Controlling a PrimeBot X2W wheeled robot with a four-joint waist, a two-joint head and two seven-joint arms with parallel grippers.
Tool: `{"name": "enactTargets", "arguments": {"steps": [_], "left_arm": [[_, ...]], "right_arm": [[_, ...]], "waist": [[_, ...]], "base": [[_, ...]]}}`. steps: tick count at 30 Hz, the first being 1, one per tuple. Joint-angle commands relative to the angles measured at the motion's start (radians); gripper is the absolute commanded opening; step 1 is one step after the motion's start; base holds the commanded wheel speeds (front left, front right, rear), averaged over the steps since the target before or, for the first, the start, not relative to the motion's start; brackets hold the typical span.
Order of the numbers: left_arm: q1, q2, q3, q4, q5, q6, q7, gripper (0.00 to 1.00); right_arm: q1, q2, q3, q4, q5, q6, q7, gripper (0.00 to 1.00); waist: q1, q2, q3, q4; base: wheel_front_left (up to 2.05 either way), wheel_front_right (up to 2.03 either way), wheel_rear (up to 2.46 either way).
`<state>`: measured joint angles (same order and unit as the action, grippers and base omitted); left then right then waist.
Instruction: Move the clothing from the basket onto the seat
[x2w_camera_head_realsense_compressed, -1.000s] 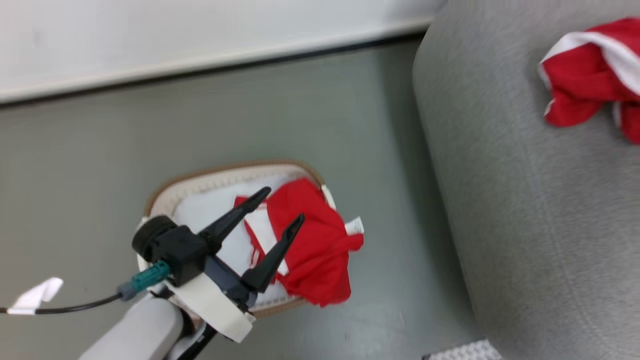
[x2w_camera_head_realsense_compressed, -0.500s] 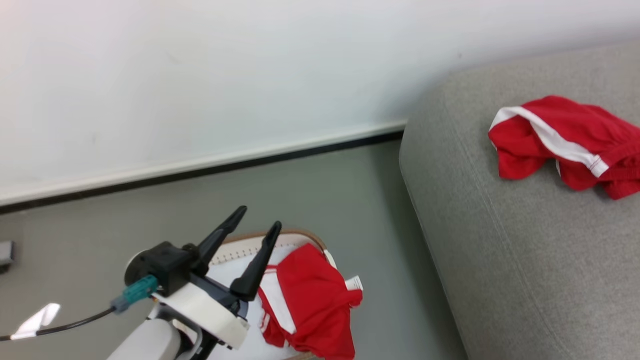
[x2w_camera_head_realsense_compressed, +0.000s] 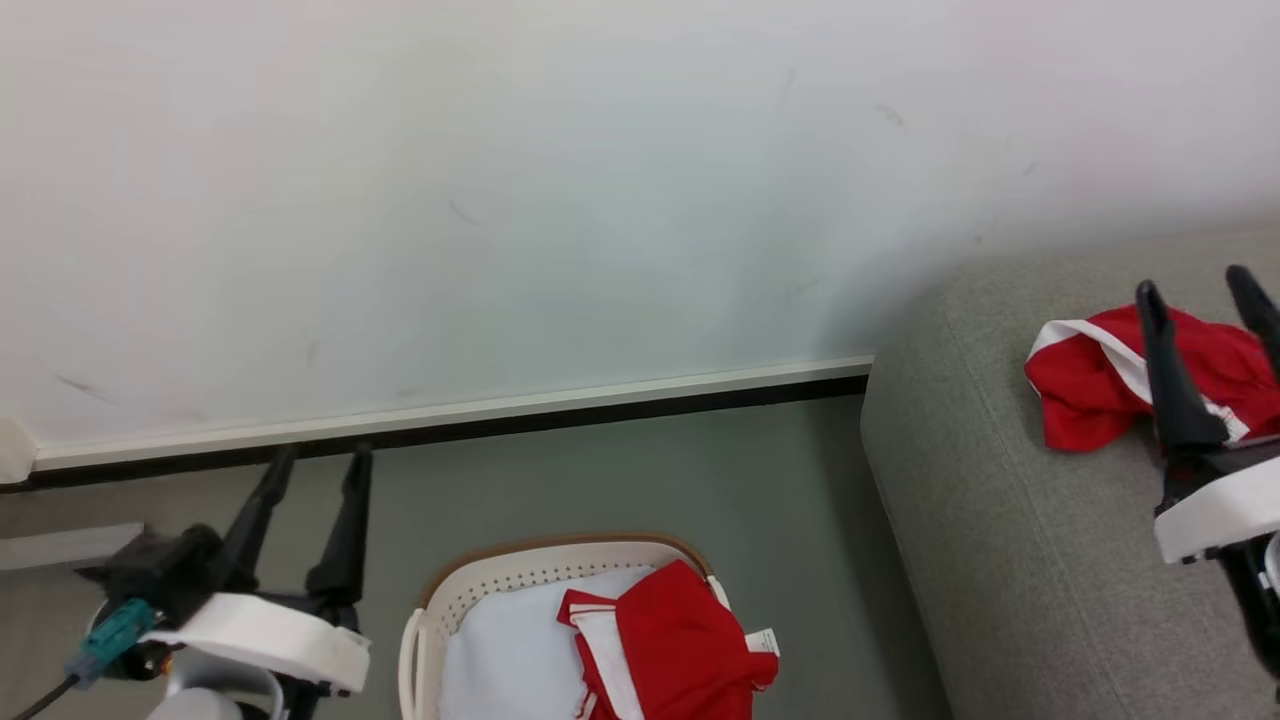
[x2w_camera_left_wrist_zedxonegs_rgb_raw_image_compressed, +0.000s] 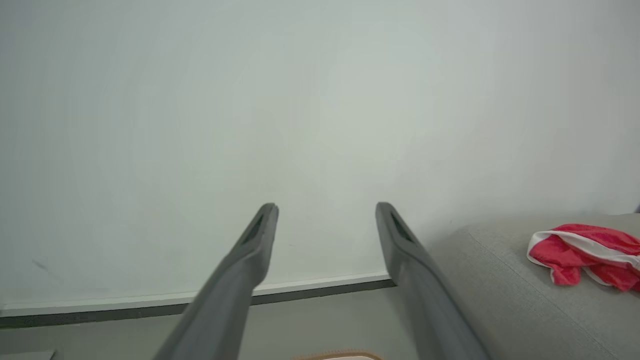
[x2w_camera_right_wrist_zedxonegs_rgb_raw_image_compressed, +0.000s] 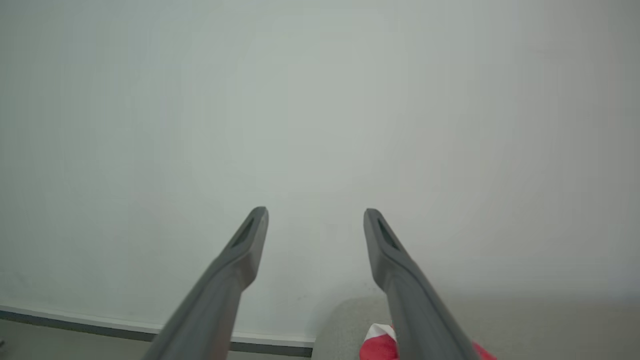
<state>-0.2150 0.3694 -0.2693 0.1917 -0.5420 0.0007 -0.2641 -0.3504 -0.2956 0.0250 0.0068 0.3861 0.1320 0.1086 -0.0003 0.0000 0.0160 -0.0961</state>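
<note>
Though tilted up toward the wall since a second ago, same layout: seat bearing one red garment, basket on the floor near it holding the other red garment, slumped over the rim. Drawn back from above the basket to the lower left, left gripper with fingers spread and empty; right gripper likewise spread, empty, above the seat. Seemingly half done; second pickup yet to begin.

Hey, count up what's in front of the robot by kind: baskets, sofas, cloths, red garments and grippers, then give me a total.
Basket: 1
Sofa: 1
White lining cloth: 1
Red garments: 2, one in the basket, one on the sofa
Grippers: 2, left gripper, right gripper, both open
Total: 7
</note>
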Motion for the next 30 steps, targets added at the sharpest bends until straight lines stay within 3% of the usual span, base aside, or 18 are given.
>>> {"name": "enactTargets", "arguments": {"steps": [1, 8, 14, 21, 30], "left_arm": [[0.019, -0.005, 0.017, 0.002, 0.015, 0.005, 0.0, 1.0], [0.099, -0.083, 0.145, -0.007, 0.078, 0.018, 0.0, 1.0], [0.159, -0.158, 0.241, -0.001, 0.152, -0.001, 0.0, 1.0], [0.202, -0.214, 0.318, 0.045, 0.234, -0.051, 0.0, 1.0], [0.179, -0.257, 0.362, 0.079, 0.301, -0.098, 0.0, 1.0]], "right_arm": [[0.025, 0.008, 0.004, -0.001, -0.006, -0.002, -0.02, 1.0], [0.164, 0.101, 0.042, 0.032, -0.07, -0.002, -0.224, 1.0], [0.258, 0.16, 0.081, 0.131, -0.09, -0.003, -0.341, 1.0], [0.28, 0.195, 0.116, 0.21, -0.095, -0.002, -0.374, 1.0], [0.251, 0.218, 0.132, 0.216, -0.1, -0.002, -0.374, 1.0]], "waist": [[0.0003, 0.0, -0.011, 0.014], [0.0003, 0.0, -0.029, 0.047], [0.0003, 0.0, -0.04, 0.058], [0.0003, 0.0, -0.047, 0.052], [0.0003, 0.0, -0.054, 0.044]], "base": [[0.0, 0.0, 0.0], [0.0, 0.0, 0.0], [0.0, 0.0, 0.0], [0.0, 0.0, 0.0], [0.0, 0.0, 0.0]]}}
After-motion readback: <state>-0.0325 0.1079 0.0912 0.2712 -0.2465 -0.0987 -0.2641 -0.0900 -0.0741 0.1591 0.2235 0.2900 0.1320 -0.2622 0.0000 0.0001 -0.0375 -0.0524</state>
